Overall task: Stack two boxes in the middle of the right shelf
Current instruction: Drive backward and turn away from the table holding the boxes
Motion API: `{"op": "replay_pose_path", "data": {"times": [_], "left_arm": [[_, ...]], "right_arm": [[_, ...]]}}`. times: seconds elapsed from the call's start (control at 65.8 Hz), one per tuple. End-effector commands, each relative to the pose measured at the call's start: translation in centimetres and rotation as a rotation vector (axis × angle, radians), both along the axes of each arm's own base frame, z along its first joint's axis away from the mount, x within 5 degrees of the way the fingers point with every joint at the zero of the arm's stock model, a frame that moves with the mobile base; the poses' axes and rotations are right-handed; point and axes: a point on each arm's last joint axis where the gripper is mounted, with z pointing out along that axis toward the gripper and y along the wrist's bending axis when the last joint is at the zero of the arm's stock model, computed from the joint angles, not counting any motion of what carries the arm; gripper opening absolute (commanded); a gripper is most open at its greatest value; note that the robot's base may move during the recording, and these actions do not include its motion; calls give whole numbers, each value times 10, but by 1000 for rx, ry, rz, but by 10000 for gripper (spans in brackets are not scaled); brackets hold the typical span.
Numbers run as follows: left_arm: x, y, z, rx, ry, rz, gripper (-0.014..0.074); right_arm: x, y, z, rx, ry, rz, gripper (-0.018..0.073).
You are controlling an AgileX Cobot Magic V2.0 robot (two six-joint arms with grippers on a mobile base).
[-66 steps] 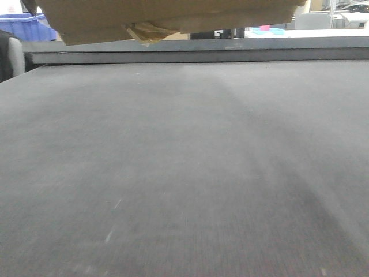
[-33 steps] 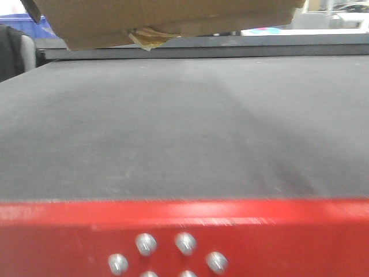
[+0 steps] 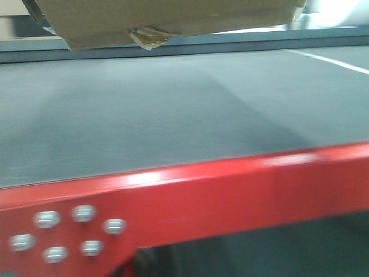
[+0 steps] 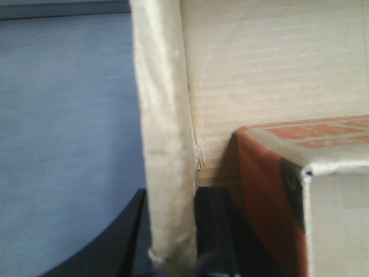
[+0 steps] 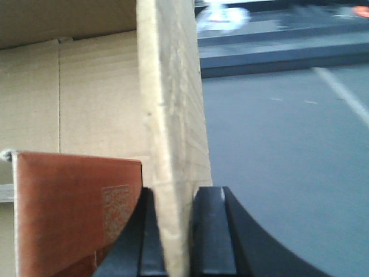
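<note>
Cardboard fills the top of the front view: the carton (image 3: 173,17) hangs from 11 to 1 o'clock above a grey deck (image 3: 173,115), with a torn tape flap (image 3: 149,36) dangling from its underside. Across 6 o'clock runs a red beam (image 3: 230,190) carrying 6 bolts (image 3: 83,213) near 8 o'clock. In the left wrist view, the left gripper (image 4: 173,199) has its black jaws clamped on the carton's upright wall, 1 on each side; a printed box (image 4: 277,196) with orange faces sits inside at 4 o'clock. In the right wrist view, the right gripper (image 5: 173,196) pinches a carton wall likewise, with a red-brown printed box inside at 8 o'clock.
</note>
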Motion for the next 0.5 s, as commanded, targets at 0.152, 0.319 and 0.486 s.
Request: {"op": "replay_pose_path", "data": {"times": [0.152, 0.319, 0.486], "left_arm": [[3, 0, 4, 14, -37, -10, -111], [3, 0, 4, 14, -37, -10, -111], [3, 0, 4, 14, -37, -10, -111]], "right_arm": [[-7, 2, 20, 35, -132, 59, -151], [-7, 3, 22, 42, -156, 76, -151], [-7, 6, 26, 51, -193, 103, -151]]}}
